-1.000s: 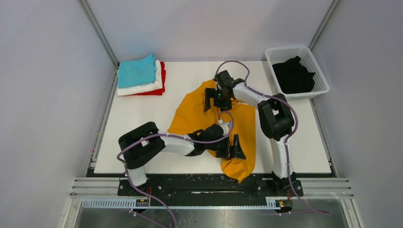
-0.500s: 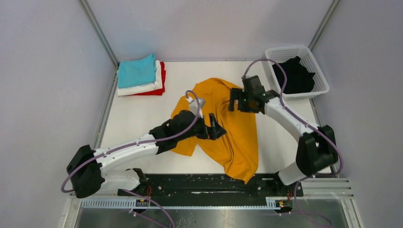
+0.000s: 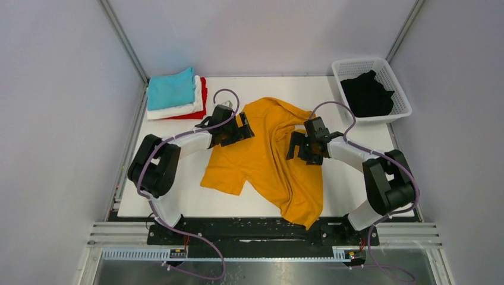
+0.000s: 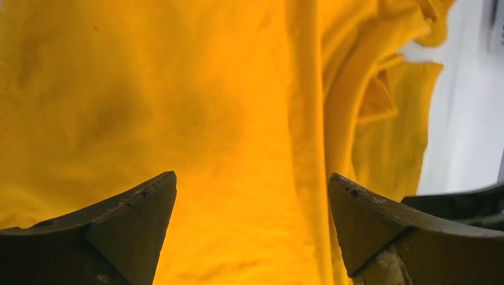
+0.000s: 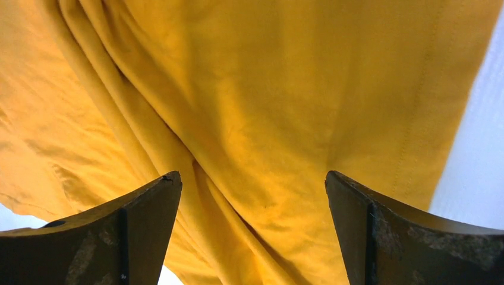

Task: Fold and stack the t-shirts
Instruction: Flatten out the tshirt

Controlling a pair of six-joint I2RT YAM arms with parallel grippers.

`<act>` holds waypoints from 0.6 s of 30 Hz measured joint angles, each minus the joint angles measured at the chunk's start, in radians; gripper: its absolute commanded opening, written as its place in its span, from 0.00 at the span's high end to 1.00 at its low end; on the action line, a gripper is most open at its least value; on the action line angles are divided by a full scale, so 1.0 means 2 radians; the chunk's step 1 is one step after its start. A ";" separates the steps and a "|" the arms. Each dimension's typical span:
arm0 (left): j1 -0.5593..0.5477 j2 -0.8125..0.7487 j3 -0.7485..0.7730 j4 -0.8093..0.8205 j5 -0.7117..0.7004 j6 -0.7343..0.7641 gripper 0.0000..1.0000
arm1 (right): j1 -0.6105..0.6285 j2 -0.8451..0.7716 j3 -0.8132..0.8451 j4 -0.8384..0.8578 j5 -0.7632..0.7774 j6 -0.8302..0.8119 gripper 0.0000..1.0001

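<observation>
Two grippers, one garment in work.

Top external view: the mustard-orange t-shirt point(image 3: 267, 160) lies crumpled on the table point(image 3: 172, 178), between the two end effectors and under both. The left gripper point(image 3: 245, 127) hangs over the shirt's far left shoulder area. The right gripper point(image 3: 295, 148) faces it from the opposite edge. This opposed placement suggests each arm is set to take one side of the cloth and draw it flat. Outboard of the left gripper and beyond it, the teal shirt point(image 3: 171, 89) sits folded on the white shirt point(image 3: 178, 110), with the red shirt point(image 3: 204, 98) at the bottom; this is judged to be the finished stack. Outboard of the right gripper and beyond it, the black shirt point(image 3: 367, 94) sits unfolded in the basket point(image 3: 401, 95), presumably awaiting its turn.

Left wrist view: the fingers point(image 4: 119, 231) are spread wide, with nothing pinched. Smooth cloth fills the gap ahead of them, and a long fold ridge runs just inside the right-hand finger.

Right wrist view: its fingers point(image 5: 128, 231) are likewise spread, with no cloth gripped. Several parallel folds run from the upper left down through the gap, and the shirt's edge and bare table show beyond the right-hand finger.

Assessment: the shirt is not yet flattened and folding has not started. Neither view shows whether the fingertips touch the cloth.
</observation>
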 measured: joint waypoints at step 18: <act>0.018 -0.051 -0.168 0.153 0.024 -0.087 0.01 | -0.121 0.158 0.140 0.051 -0.103 0.044 0.00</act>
